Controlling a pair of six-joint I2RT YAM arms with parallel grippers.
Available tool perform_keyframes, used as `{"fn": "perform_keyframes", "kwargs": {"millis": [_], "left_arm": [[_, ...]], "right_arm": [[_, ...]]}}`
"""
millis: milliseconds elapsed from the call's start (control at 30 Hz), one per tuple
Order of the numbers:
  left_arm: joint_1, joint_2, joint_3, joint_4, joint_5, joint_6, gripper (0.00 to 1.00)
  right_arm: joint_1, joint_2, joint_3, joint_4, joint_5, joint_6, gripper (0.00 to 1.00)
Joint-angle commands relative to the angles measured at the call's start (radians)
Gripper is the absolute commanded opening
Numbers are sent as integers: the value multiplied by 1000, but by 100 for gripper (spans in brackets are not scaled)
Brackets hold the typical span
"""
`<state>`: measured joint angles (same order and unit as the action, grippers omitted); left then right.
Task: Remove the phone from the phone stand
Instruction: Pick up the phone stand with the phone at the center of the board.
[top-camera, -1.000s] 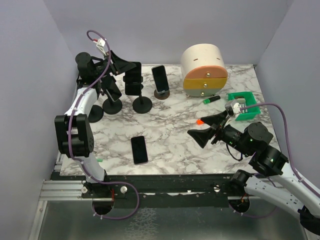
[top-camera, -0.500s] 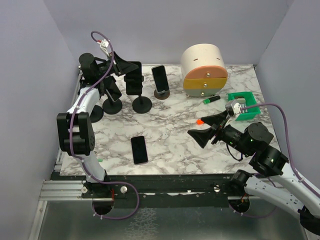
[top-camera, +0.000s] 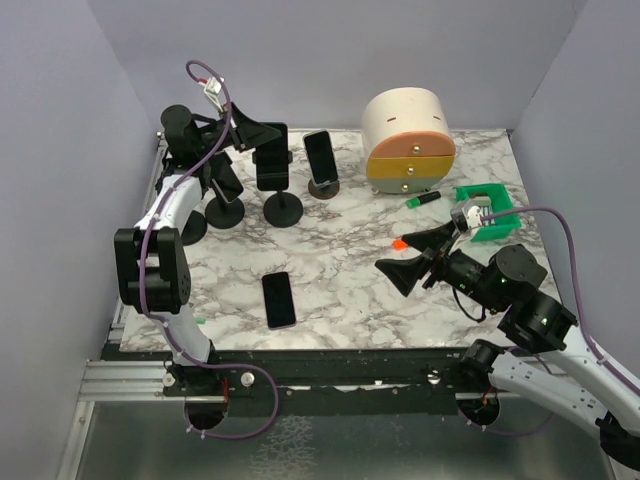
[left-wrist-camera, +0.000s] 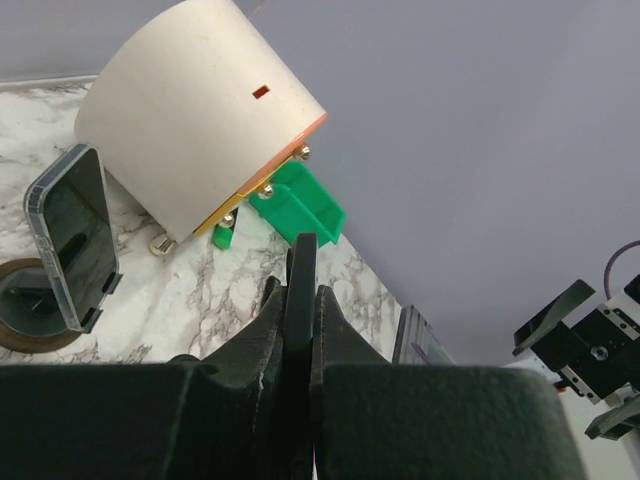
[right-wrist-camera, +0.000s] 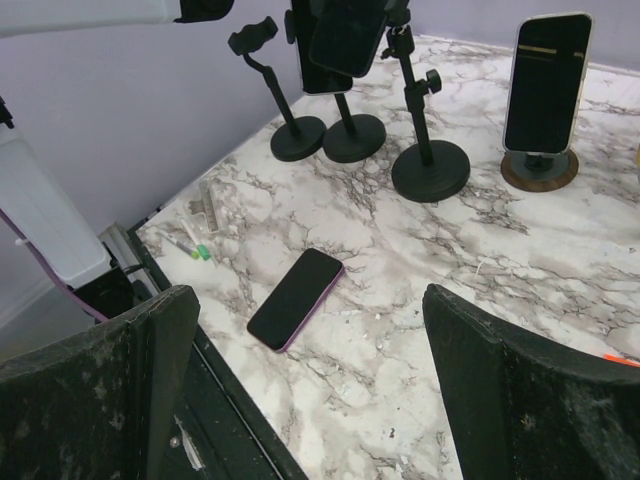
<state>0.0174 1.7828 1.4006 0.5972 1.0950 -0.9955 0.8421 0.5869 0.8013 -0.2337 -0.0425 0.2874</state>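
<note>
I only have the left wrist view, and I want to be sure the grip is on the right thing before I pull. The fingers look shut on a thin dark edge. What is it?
Observer: The left gripper is shut on the top edge of the phone, the one on the tall black stand.
Operator: Is it out of the stand yet?
Observer: Not yet. In the right wrist view the phone sits at the stand's head, tilted but not lifted clear.
Operator: Where is the other arm?
Observer: The right gripper hangs open over the right side of the table, well away from the stands.
</note>
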Motion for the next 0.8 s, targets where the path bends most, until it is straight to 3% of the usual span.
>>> {"fn": "perform_keyframes", "kwargs": {"millis": [0, 433, 767], "left_arm": [[-16, -135, 66, 53, -6, -20, 0], [-111, -395, -25, 53, -71, -25, 0], [-324, -546, -248, 44, -230, 10, 0]], "right_arm": [[1, -10, 29, -24, -5, -13, 100], [1, -16, 62, -40, -9, -33, 100], [1, -28, 126, -94, 94, -59, 100]]}}
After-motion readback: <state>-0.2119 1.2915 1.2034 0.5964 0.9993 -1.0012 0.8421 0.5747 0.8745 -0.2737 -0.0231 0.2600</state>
